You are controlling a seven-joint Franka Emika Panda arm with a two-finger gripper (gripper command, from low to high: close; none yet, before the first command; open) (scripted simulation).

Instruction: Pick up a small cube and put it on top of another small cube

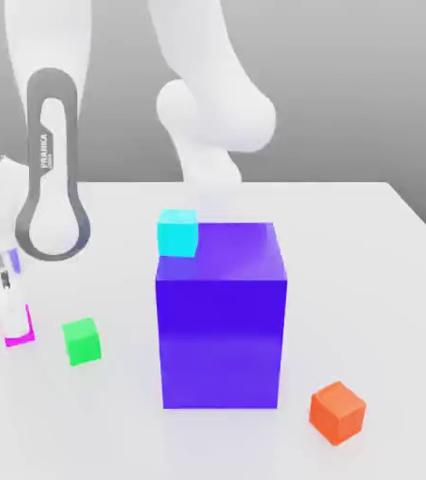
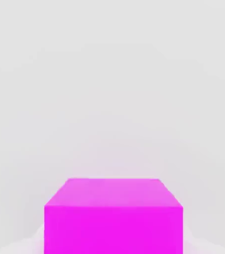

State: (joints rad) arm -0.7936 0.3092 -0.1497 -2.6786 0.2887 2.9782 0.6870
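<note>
- While a pale table [image 1: 395,300] spreads out before me, five coloured blocks are in sight on or above it.
- The robot arm [image 1: 217,89], white with grey trim, reaches in from above at the exterior view's left; dark lettering on its rounded grey-edged section reads FRANKA, running up its length, with a smaller line beside it that I can't make out.
- The big block [image 1: 220,342], deep blue-purple, stands upright near the middle of the table.
- Down at the exterior view's far left, the gripper [image 1: 15,326] is narrowed onto the pink cube, one finger hiding much of it from this side.
- The orange cube [image 1: 337,413] sits to the exterior view's right of the big block, turned cornerwise and nearer the front.
- The cyan cube [image 1: 178,232] shows over the big block's top, at its left edge in the exterior view.
- The green cube [image 1: 82,341] lies between the gripper and the big block, touching neither.
- The pink cube [image 2: 113,230] is down at table level, between the fingers.
</note>
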